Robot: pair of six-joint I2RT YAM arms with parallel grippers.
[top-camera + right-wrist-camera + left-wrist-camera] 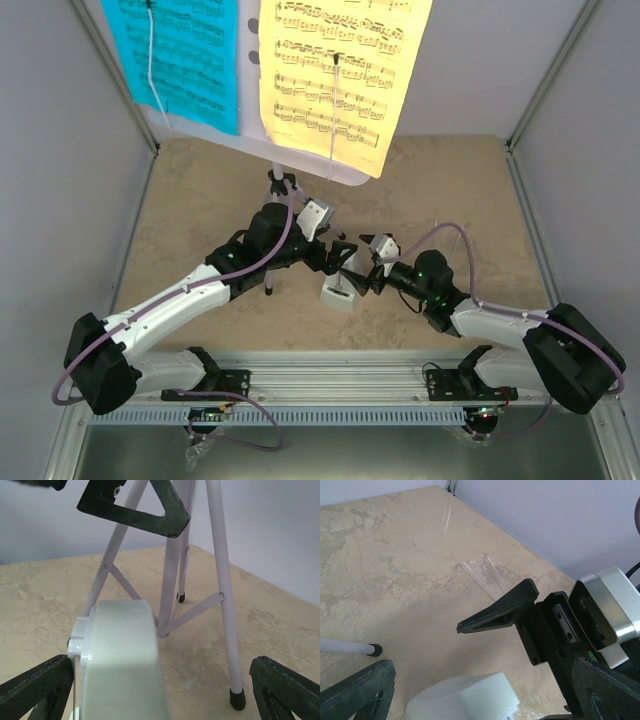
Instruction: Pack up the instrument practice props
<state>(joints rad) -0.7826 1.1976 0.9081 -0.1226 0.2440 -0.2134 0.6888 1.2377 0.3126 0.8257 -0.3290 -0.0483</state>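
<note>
Cyan music sheet (180, 60): upper left of the top view. It lies flat against the desk of the stand, printed side facing the camera.
Left gripper (338, 256): centre of the top view, on the arm that reaches in from the lower-left base. Its jaws are spread wide and hold nothing. In the left wrist view its two fingers fill the lower corners, with the rounded top of the metronome between them at the bottom edge.
Music stand (250, 100): top centre of the top view. The white desk is upright and carries both sheets side by side.
Tripod (277, 183): directly below the desk, just above the left wrist. Its thin white legs end in black feet that rest on the table. In the right wrist view the legs rise just behind the metronome.
Yellow music sheet (340, 70): top centre, immediately right of the cyan sheet. Its lower edge ends just above the desk's bottom edge.
Metronome (340, 292): centre of the top view. This small pale grey body stands on the table near the tripod legs, just below both sets of fingertips.
Right gripper (362, 262): right of centre, on the arm from the lower-right base. Its jaws are spread wide and nothing is gripped. In the right wrist view the metronome stands between the fingers, nearer the frame-left one. Whether they touch there cannot be told.
Table (200, 200): beige stone-patterned surface across the middle of the frame.
</note>
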